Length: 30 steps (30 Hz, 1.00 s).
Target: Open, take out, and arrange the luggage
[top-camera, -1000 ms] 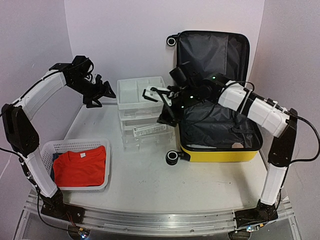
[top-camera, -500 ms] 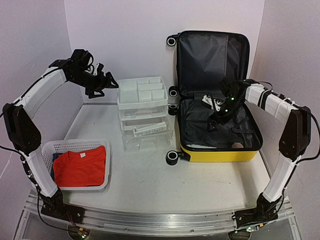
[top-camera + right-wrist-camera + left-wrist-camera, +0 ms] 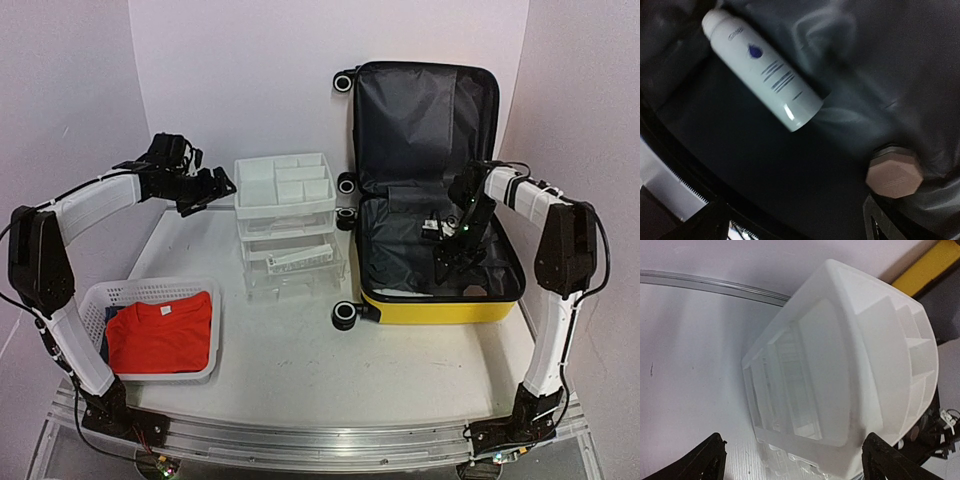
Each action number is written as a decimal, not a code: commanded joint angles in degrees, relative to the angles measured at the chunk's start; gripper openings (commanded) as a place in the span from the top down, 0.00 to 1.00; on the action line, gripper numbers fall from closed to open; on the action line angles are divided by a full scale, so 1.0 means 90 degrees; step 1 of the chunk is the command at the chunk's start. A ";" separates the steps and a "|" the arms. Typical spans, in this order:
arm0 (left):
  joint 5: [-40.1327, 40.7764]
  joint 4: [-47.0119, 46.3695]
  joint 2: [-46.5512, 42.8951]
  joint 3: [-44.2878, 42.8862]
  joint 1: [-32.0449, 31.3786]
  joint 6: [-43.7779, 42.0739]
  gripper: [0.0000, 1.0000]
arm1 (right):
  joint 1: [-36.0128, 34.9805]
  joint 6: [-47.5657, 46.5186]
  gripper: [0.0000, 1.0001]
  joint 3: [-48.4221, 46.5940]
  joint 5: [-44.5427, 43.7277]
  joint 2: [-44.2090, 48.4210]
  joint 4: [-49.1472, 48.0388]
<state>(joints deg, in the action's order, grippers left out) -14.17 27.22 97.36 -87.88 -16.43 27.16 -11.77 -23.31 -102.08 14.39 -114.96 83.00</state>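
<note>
Both gape wide and empty: left gripper (image 3: 218,192) at ten o'clock of the drawer unit (image 3: 287,225), right gripper (image 3: 452,265) inside the yellow suitcase (image 3: 440,305) over a white spray bottle (image 3: 762,75) and, perhaps, a pink cap (image 3: 894,172).

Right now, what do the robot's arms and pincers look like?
Both match: white box-like shells on the left arm and right arm, chunky black joints, thin black cables looping alongside. Each ends in a black two-fingered pincer: left pincer, right pincer. Small green lights glow near the right one.
</note>
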 commanded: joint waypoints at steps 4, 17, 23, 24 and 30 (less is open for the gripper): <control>0.1308 -0.1042 -0.0159 0.0136 0.0018 0.0558 0.01 | -0.0052 -0.0682 0.03 -0.0703 0.0413 -0.0582 0.0751; 0.1636 -0.0481 0.0385 -0.0596 0.0038 0.0457 0.02 | -0.0388 -0.1593 0.20 -0.2279 0.0933 -0.2524 0.0318; 0.1598 -0.0436 0.0294 -0.0724 0.0037 0.0149 0.04 | -0.0747 -0.1773 0.34 -0.2280 0.0945 -0.2800 0.0106; 0.1601 -0.0437 0.0291 -0.0754 0.0045 0.0059 0.04 | -0.0783 -0.1797 0.36 -0.2195 0.0903 -0.2776 0.0076; 0.1224 -0.0461 0.0349 -0.1091 0.0046 -0.0558 0.04 | -0.1058 -0.1825 0.33 -0.1475 0.0610 -0.2252 -0.0291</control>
<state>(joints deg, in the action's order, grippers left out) -1.30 24.45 101.34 -92.92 -16.32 27.00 -20.08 -38.70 -118.85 21.04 -139.13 83.20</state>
